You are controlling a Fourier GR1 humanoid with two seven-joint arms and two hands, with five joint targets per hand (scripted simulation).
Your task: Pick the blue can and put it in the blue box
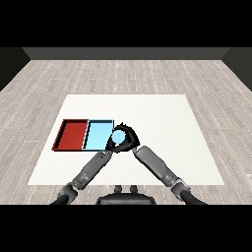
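Blue can [118, 140], pale round top facing up, held in the curled fingers of the right hand [130, 137] just beside the blue tray [98, 134]'s right edge; left hand's fingers hidden.

Even, soft light over the whole scene, with no glare.

The white table [147, 113] is the brightest surface and reads flat, without hot spots or reflections. No distinct cast shadows fall from the forearms or from the red tray [72, 134] and light blue tray [96, 134]; only their inner walls look slightly darker. The wooden floor [123, 74] is evenly lit, and the far wall [123, 53] is a dark grey band. Straight edges stay straight toward the borders.
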